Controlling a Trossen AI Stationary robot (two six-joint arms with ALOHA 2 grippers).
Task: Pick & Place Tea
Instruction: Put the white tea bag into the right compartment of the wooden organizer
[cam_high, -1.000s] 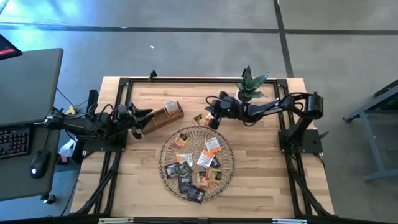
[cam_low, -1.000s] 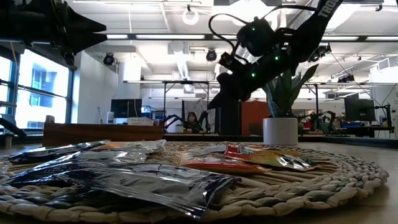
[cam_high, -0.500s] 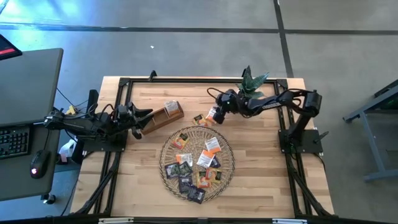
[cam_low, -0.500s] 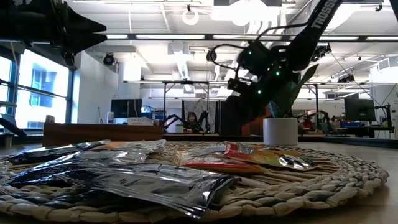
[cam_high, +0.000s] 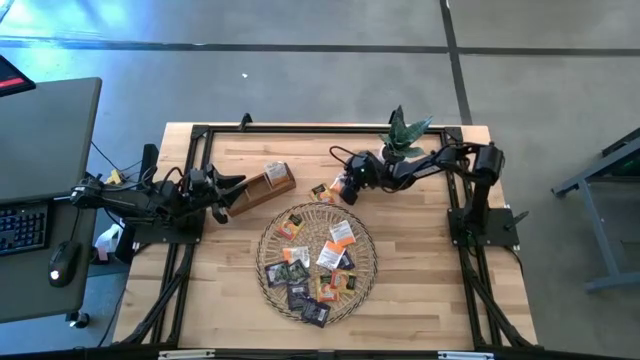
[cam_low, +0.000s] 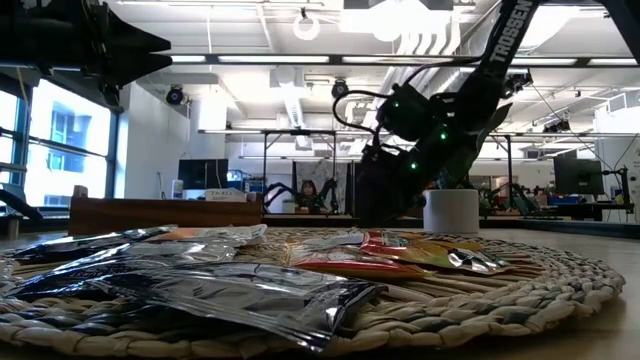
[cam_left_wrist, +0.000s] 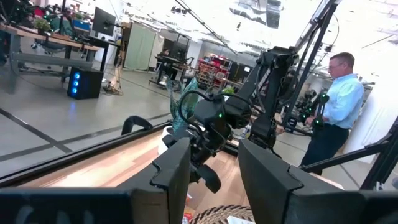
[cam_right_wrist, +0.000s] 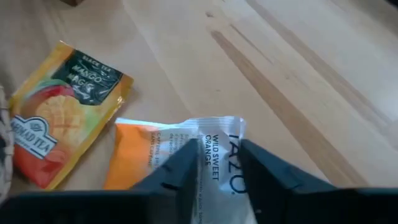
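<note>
The round wicker tray (cam_high: 268, 262) lies on the wooden table (cam_high: 420, 270) and serves as the landmark. About a dozen tea sachets (cam_high: 318, 262), some orange-and-white, some dark, lie flat and overlapping inside its rim. In the low view the nearest dark sachets (cam_low: 235, 290) fill the foreground on the woven rim (cam_low: 560, 285).

Just beyond the tray's far edge, on bare table, lie two more sachets. One is an orange-and-white Tazo Wild Sweet Orange sachet (cam_right_wrist: 186, 158). The other, a mango black tea sachet (cam_right_wrist: 62, 109), lies just beside it. From above the pair shows as a small orange patch (cam_high: 322, 192).

The right gripper (cam_high: 348, 190) is lowered over these two sachets, past the tray's far edge. Its fingers (cam_right_wrist: 264, 174) stand slightly apart, straddling the Tazo sachet and not clamped on it. The low view shows this arm's wrist (cam_low: 410, 140) angled down behind the tray.

The left gripper (cam_high: 232, 186) waits to the tray's far left, at the end of the brown wooden compartment box (cam_high: 262, 188). Its fingers (cam_left_wrist: 174, 171) stand apart, holding nothing.

A potted plant (cam_high: 405, 135) in a white pot (cam_low: 450, 210) stands beyond the tray, behind the right arm. A person in a light blue shirt (cam_left_wrist: 339, 102) stands in the room beyond the table.
</note>
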